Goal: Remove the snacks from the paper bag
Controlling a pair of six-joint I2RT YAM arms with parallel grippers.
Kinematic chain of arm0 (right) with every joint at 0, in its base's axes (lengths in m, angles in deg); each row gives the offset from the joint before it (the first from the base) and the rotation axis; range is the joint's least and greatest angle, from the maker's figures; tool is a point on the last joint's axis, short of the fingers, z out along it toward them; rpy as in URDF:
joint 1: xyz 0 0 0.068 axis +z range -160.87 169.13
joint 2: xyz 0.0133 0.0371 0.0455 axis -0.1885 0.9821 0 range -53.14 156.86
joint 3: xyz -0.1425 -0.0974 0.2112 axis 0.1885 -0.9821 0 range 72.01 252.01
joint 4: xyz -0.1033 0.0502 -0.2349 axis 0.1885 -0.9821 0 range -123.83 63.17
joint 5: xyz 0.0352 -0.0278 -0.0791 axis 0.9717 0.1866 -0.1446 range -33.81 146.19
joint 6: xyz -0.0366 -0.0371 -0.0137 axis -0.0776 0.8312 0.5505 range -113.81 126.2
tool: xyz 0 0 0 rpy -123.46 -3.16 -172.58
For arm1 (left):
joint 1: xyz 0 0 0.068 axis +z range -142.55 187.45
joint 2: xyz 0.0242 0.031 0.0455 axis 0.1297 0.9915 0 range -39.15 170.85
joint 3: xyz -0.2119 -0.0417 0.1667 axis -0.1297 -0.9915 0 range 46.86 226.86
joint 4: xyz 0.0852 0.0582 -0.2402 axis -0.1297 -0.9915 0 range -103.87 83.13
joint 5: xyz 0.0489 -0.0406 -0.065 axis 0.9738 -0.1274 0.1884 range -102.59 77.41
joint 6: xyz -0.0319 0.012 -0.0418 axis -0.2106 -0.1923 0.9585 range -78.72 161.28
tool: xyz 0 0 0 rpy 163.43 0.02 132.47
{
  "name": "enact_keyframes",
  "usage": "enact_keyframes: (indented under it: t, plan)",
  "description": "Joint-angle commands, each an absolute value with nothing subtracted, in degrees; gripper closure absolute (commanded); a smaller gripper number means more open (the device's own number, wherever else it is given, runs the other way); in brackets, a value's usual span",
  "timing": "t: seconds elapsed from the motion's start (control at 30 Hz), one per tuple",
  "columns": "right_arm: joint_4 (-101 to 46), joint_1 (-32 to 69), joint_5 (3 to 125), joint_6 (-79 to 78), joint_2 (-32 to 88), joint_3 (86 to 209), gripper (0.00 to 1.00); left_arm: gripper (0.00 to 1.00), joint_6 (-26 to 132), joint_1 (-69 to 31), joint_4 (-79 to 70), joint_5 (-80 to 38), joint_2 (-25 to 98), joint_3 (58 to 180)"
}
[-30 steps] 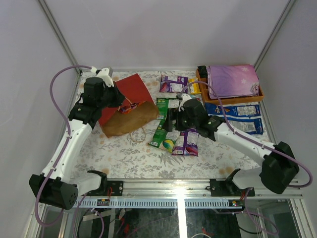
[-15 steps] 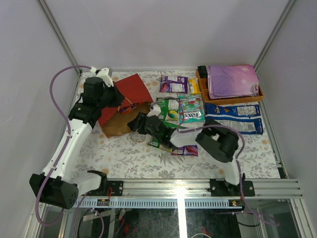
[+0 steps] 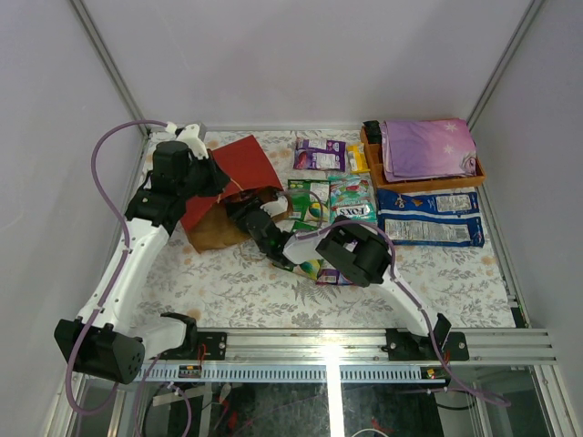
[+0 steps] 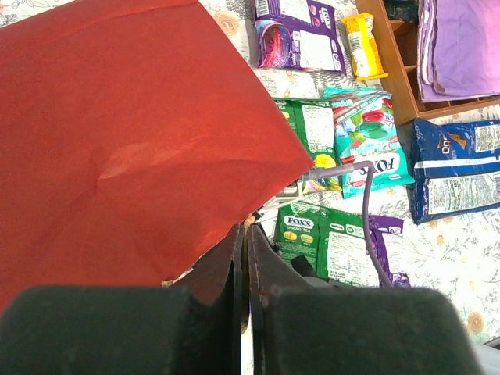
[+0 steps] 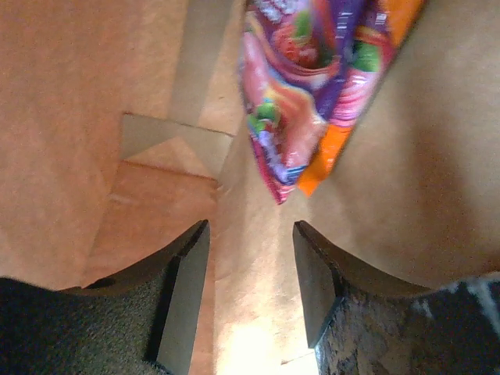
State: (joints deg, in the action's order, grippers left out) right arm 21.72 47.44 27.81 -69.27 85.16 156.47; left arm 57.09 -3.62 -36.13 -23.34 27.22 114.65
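The paper bag [image 3: 244,164], red outside and brown inside, lies at the back left with its mouth facing right. My left gripper [image 3: 219,187] is shut on the bag's cord handle and holds the mouth up. My right gripper [image 3: 240,209] reaches into the mouth. In the right wrist view it [image 5: 250,228] stands open against the brown inner wall [image 5: 70,117]. A glossy purple, pink and orange snack packet [image 5: 301,94] lies just beyond its fingertips, untouched. More snacks lie on the table: green [image 3: 308,200], teal [image 3: 352,200] and purple [image 3: 319,155] packets.
One long blue-and-white pack lies at the right. Behind it an orange-brown wooden tray [image 3: 474,175] holds a purple cloth [image 3: 426,147]. A yellow packet [image 4: 361,43] sits by the tray. The right arm's cable [image 4: 364,211] crosses the green FOX'S packet [image 4: 301,234].
My right arm has swung left from the snack pile into the bag's mouth, and its jaws have narrowed. The left gripper and the bag's edge have stayed put.
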Motion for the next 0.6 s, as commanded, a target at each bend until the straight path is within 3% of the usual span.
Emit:
enact_keyframes:
  t: [0.0,0.57]
  plan:
    - [17.9,46.4,19.9,-79.0,86.4,159.9,0.46,1.00,57.6,-2.9,-34.8,-25.0,27.0,116.7]
    - [16.4,41.6,21.4,-80.3,94.3,170.8,0.52,1.00,57.9,-2.2,-34.5,-26.4,27.3,116.6]
